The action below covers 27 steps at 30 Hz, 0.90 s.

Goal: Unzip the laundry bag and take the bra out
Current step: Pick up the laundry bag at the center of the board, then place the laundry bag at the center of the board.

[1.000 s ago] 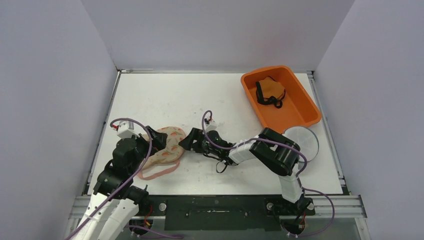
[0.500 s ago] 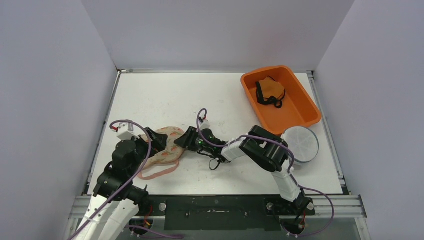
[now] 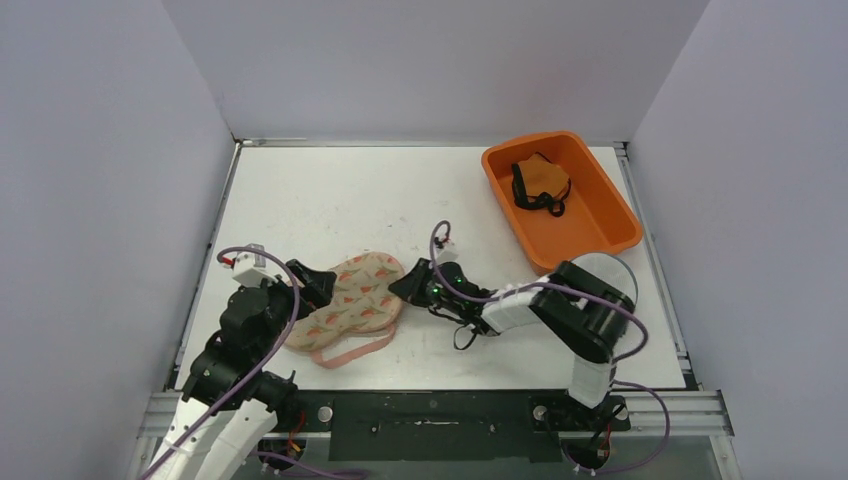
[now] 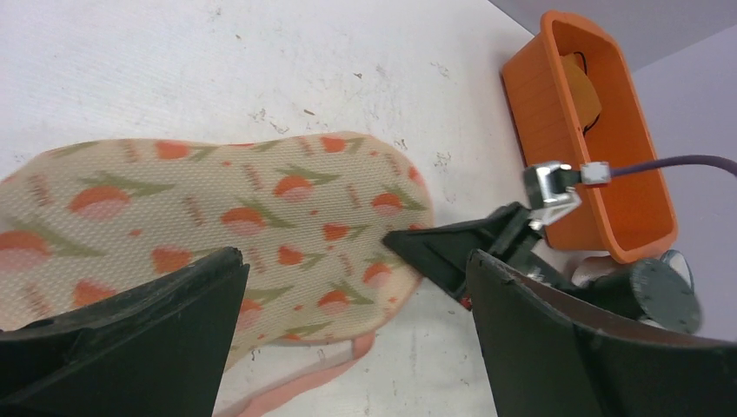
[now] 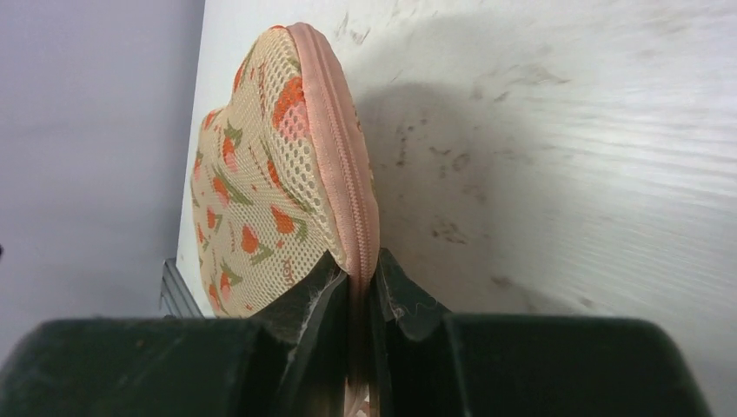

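Observation:
The laundry bag is a flat beige mesh pouch with orange tulips and a pink zipper rim, lying near the table's front left. A pink band loops out from its near edge. My right gripper is shut on the bag's right rim; in the right wrist view its tips pinch the pink zipper seam. My left gripper hovers open over the bag's left end, and its wide-apart fingers frame the bag and the right gripper's fingers. The bra is hidden.
An orange bin at the back right holds an orange garment with black straps. A round white mesh disc lies just in front of the bin, partly behind the right arm. The bin also shows in the left wrist view.
The right gripper has shut on the bag's rim and drawn the bag to the right. The left gripper stayed open and shifted slightly with it.

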Available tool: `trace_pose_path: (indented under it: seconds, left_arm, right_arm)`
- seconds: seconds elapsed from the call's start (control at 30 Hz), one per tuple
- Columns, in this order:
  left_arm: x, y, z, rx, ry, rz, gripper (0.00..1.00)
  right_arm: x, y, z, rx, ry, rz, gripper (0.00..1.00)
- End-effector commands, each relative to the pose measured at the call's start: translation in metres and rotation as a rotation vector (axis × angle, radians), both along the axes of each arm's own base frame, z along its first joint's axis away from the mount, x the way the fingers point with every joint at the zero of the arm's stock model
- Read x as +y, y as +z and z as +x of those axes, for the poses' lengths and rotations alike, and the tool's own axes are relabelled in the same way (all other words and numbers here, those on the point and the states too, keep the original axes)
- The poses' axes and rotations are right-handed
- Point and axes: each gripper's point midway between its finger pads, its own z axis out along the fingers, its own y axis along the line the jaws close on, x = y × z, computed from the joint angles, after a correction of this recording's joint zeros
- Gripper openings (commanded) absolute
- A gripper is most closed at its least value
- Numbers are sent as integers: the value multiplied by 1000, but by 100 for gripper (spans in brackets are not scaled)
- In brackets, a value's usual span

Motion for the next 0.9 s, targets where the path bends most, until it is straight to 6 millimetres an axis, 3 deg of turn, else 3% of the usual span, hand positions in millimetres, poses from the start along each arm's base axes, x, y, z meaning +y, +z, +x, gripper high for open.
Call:
trace_pose_path:
  seconds: [0.0,0.17,0.37,0.63,0.7,0.87]
  left_arm:
    - [-1,4,3,-11,6,-3,97]
    - [-23,3,2,7,-114,-13,99]
    - [-44,-28,1,109,-170,-70,99]
    - [-34,-42,-4,153,-81,-68,99]
    - [-31,-50,-4,171,-62,-60,99]
    - [-32,-69,-6,237,-50,-10,99]
  right_arm:
    - [-54,45,17,-145,-140,-11,5]
    - [-105,46,-1,-174,-242,-77,5]
    - [-153,26,-34,-148,-348,-100,5]
    - [-161,16,-55,-148,-338,-117,6]
    - [-160,16,-58,-160,-326,-137,15]
    - [-164,20,-61,-185,-310,-187,61]
